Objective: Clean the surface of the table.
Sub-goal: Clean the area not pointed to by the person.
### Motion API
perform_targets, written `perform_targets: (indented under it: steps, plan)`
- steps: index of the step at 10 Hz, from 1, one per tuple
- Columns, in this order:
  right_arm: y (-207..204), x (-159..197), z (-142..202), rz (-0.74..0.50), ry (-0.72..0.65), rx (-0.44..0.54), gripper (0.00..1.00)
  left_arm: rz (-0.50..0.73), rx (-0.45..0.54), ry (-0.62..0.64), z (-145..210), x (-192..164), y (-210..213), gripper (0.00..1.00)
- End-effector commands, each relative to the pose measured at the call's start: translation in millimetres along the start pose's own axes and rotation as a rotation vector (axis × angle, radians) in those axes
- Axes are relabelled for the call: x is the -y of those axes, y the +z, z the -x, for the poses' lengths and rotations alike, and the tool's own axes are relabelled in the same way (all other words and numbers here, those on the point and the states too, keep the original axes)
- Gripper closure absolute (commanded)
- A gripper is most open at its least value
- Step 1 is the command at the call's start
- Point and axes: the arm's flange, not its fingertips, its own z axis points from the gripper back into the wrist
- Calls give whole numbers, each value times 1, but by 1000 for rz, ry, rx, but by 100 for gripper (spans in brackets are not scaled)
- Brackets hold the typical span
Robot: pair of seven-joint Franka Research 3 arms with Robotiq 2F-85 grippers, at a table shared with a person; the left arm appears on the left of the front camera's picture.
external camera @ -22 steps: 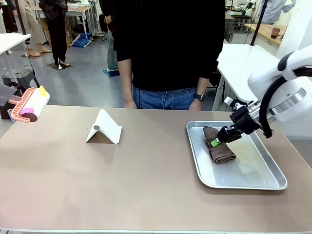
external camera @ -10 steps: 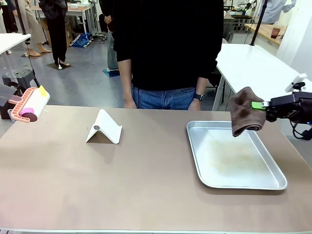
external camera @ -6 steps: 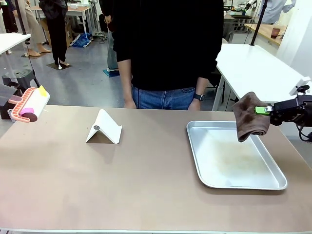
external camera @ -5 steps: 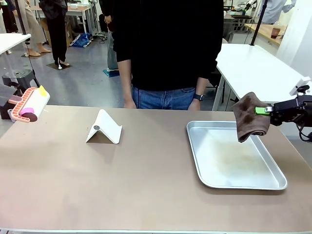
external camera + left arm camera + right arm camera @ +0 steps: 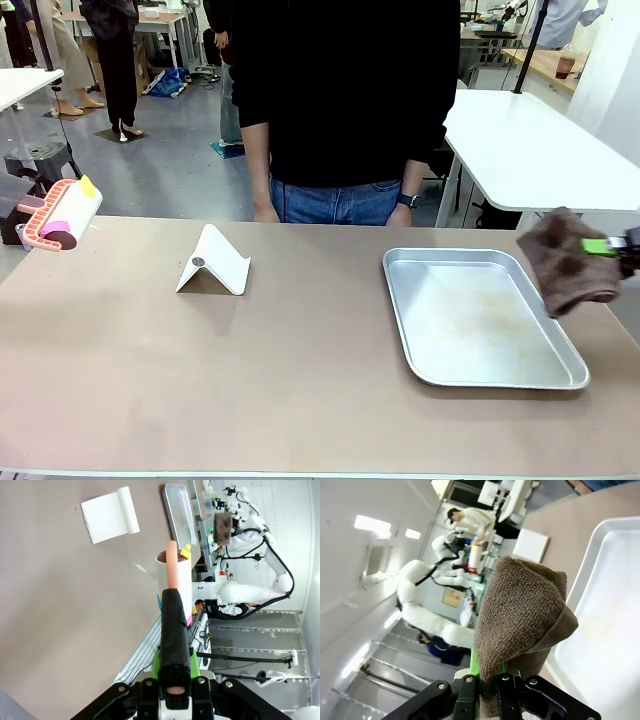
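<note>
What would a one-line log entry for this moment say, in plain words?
right hand: shut on brown cloth, in air by tray right rim | left hand: shut on lint roller | tray: empty | table: cloth off it

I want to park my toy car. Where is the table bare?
Bare: the middle of the table, between the white stand and the metal tray, and the near strip. The tray is bare inside. The lint roller crowds the far left corner.

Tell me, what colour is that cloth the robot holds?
The cloth is brown; right wrist view shows it best.
</note>
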Motion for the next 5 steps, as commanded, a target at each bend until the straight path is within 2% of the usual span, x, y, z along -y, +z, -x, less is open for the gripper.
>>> perform_targets:
  steps: [1,2,3,4,5]
  plan:
    - [39,-1,1,-4,-89,50,88,12,-4,-6,3,4,1,77]
    - [44,2,2,21,-93,73,88,12,-4,-6,3,4,1,77]
    - [33,7,1,67,-107,44,88,12,-4,-6,3,4,1,77]
    - [43,0,13,5,-63,61,88,12,-4,-6,3,4,1,77]
    - [43,0,13,5,-63,61,88,12,-4,-6,3,4,1,77]
